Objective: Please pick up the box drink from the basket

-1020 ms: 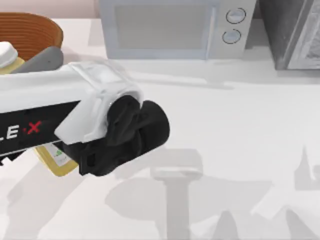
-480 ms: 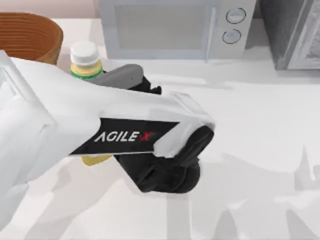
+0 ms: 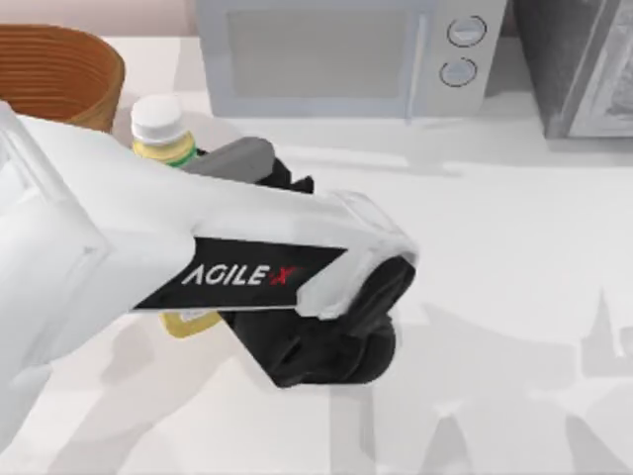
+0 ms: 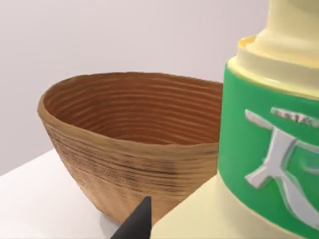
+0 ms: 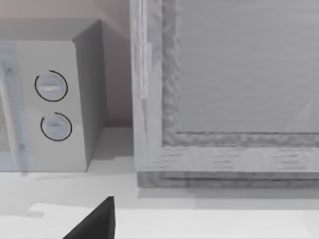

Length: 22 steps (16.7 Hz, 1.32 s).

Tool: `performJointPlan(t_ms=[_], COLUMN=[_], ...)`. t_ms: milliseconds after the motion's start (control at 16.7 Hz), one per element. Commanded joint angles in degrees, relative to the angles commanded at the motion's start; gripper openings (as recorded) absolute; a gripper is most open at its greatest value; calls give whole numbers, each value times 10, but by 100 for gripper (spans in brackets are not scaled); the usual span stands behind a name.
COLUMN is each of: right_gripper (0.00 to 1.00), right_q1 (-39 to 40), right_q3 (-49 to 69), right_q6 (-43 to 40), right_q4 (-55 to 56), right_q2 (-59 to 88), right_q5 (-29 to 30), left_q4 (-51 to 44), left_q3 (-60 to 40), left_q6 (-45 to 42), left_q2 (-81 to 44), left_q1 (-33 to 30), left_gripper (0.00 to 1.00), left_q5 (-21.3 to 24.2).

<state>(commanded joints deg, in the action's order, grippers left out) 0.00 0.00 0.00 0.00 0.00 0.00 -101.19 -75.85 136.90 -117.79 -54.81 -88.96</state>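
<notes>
The box drink (image 3: 158, 124), pale yellow with a white cap and green neck band, hangs upright just right of the basket (image 3: 54, 64), outside its rim. My left arm crosses over it, so only its cap and its yellow base show in the top view. My left gripper (image 3: 198, 160) is shut on it around the upper body. The left wrist view has the box drink (image 4: 269, 149) very close, one dark fingertip (image 4: 138, 223) beside it, and the orange-brown woven basket (image 4: 119, 149) behind with nothing inside. My right gripper (image 5: 94, 224) is parked off to the right.
A white microwave (image 3: 336, 54) stands along the back of the table, with a grey cabinet (image 3: 584, 64) to its right. Bare white tabletop (image 3: 495, 297) spreads across the middle and right.
The left arm swung over the table and carried the box drink from the basket's edge to the right. Over the last half second the drink shifted slightly left and toward the front.
</notes>
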Motion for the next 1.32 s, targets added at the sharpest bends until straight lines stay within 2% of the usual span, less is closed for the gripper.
performJointPlan(t_ms=[240, 480, 780, 1320], right_gripper=[100, 100, 100, 100], right_q1=[0, 0, 0, 0], right_q3=[0, 0, 0, 0], right_q6=[0, 0, 0, 0], right_q4=[0, 0, 0, 0], right_q2=[0, 0, 0, 0], right_q5=[0, 0, 0, 0], left_q4=[105, 305, 658, 1346], left_q3=[19, 51, 107, 234], left_q6=[-85, -238, -496, -1032], left_q2=[-6, -8, -7, 11], left_q1=[2, 6, 15, 40], left_gripper=[0, 0, 0, 0], left_q5=[9, 15, 21, 47])
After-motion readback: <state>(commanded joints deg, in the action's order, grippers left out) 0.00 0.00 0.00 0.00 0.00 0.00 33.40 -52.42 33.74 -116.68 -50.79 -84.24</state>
